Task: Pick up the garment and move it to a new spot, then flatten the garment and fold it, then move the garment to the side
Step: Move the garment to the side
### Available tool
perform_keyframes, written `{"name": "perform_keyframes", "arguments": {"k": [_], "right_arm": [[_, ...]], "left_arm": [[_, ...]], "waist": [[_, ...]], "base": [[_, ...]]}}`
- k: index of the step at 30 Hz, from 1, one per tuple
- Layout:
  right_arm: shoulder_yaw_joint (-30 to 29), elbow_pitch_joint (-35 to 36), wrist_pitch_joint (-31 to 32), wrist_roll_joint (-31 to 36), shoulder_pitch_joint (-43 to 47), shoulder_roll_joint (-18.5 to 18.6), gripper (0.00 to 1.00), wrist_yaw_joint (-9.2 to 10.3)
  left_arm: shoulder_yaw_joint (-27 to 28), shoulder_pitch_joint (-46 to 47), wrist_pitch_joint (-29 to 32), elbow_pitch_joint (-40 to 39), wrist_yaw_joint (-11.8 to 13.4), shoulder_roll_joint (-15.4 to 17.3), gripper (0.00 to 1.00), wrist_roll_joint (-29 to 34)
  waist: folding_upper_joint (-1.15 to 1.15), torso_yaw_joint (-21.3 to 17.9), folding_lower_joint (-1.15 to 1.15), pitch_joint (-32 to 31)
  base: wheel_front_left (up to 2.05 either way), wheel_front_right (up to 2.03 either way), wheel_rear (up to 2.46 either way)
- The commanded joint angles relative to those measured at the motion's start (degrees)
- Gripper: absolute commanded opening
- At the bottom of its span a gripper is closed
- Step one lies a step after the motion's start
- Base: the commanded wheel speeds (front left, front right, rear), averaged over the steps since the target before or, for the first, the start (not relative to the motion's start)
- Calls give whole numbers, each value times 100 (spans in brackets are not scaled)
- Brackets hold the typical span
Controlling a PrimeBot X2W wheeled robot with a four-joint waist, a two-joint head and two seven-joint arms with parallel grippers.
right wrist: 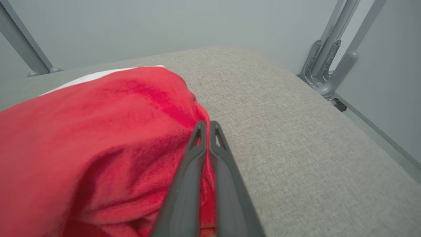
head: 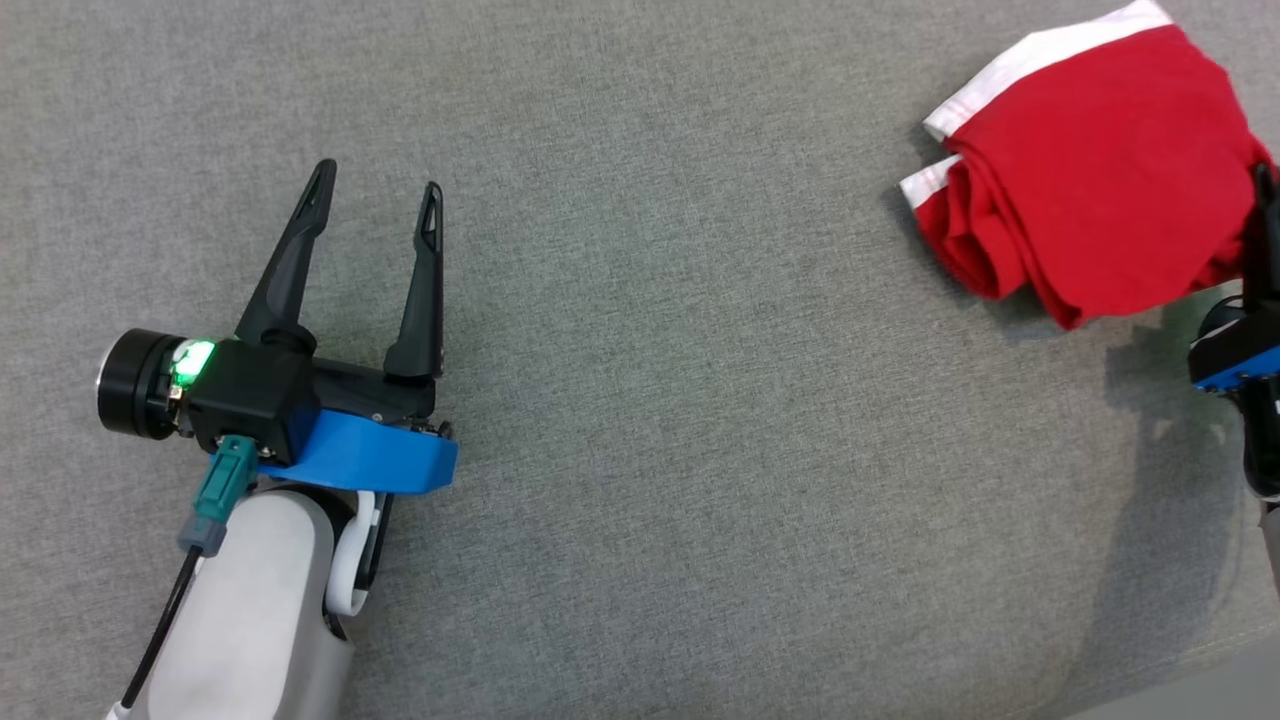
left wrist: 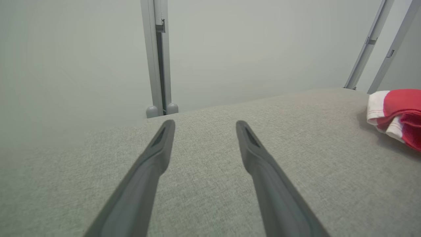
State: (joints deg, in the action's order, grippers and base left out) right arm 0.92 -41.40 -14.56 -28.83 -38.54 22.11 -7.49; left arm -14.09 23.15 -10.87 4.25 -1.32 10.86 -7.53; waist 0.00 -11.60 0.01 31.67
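Well, left gripper (head: 378,182) hovers wide open and empty over the grey cloth surface (head: 700,400), likely idle, while at far right the bunched red garment (head: 1090,170) is pinched at its edge by the closed right gripper (right wrist: 207,125), apparently for carrying.

The wide grey worktop (head: 700,450) between the left tool (head: 378,178) and the red garment (head: 1100,170) is free to pass, while the bunched garment itself blocks the right side.
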Motion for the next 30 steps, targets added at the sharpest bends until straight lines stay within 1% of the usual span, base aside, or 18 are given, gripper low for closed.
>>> {"name": "perform_keyframes", "arguments": {"k": [1,6,10,11,12,13,14,15,20,26,27,30], "right_arm": [[-115,-55,-42,112,-71,24,0,0],[-707,-135,-67,524,-46,-44,0,0],[-1168,-11,-64,894,91,-220,0,0],[-1242,-8,-65,987,132,-273,6,0],[-1300,30,-65,1083,155,-334,23,0],[-1361,51,-65,1183,185,-377,44,0],[-1517,94,-66,1366,268,-458,83,0],[-1915,312,-66,1767,466,-627,100,0],[-2161,1162,-62,2153,986,-954,100,0],[-1793,2340,13,2341,1963,-1496,100,0],[-1793,2340,13,2341,1963,-1496,100,0],[-1506,2834,179,2291,2379,-1685,100,0]], "left_arm": [[-15,101,-5,-23,9,34,100,19],[-61,146,4,-35,16,49,100,26],[-78,193,-4,4,6,59,100,0],[-87,197,-15,20,8,54,100,-11],[-95,201,-25,32,12,47,100,-19],[-107,199,-36,49,11,36,100,-29],[-126,191,-49,88,8,22,100,-50],[-171,155,-109,213,6,-37,100,-98],[-188,-28,-200,455,53,-122,100,-194],[-94,-431,-292,756,145,-236,100,-419],[-94,-431,-292,756,145,-236,100,-419],[-42,-636,-325,861,196,-236,100,-497]], "waist": [[0,1,-1,34],[0,-26,-1,114],[0,-31,-1,120],[0,-28,-1,109],[0,-26,-1,100],[0,-18,-1,81],[0,-2,-1,40],[0,58,-1,-109],[0,204,-1,-488],[0,493,-1,-1107],[0,493,-1,-1107],[0,648,-1,-1361]], "base": [[0,0,0],[0,0,0],[0,0,0],[0,0,0],[0,0,0],[0,0,0],[0,0,0],[0,0,0],[0,0,0],[0,0,0],[0,0,0],[0,0,0]]}}
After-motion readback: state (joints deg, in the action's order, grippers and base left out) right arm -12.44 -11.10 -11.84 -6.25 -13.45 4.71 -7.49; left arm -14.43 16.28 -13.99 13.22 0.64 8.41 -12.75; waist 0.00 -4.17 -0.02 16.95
